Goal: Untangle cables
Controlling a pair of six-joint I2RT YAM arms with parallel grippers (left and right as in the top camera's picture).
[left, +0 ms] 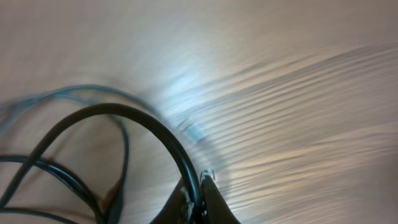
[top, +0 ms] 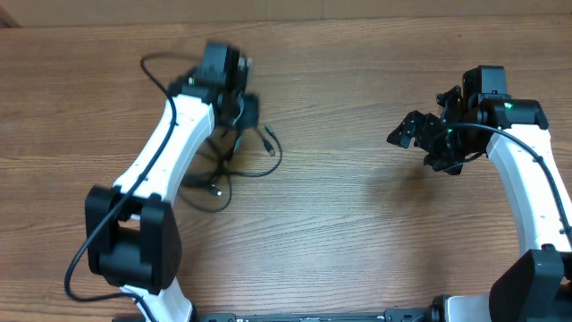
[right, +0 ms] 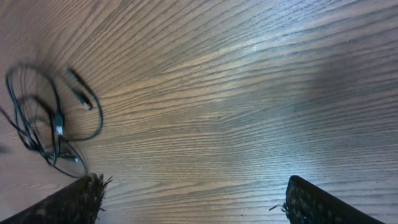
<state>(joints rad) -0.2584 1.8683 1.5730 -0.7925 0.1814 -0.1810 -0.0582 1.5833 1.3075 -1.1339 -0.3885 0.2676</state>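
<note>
On the left of the table [top: 357, 241], the left tool [top: 239, 109] is clamped shut, its fingertips [left: 214, 211] pinching one black strand of the cables [top: 217, 188]. The cables lie in a loose tangle beside and under this tool, with loops and small plugs spreading toward the near side. Well apart on the right, the right tool [top: 422, 148] hovers over bare wood with its jaws spread wide, holding nothing.

The thin black cables [top: 267, 137] lie tangled on the brown wooden table [top: 357, 233], at its left, under the left gripper [top: 241, 112]; the right gripper [top: 404, 132] sits well apart, at the right.
</note>
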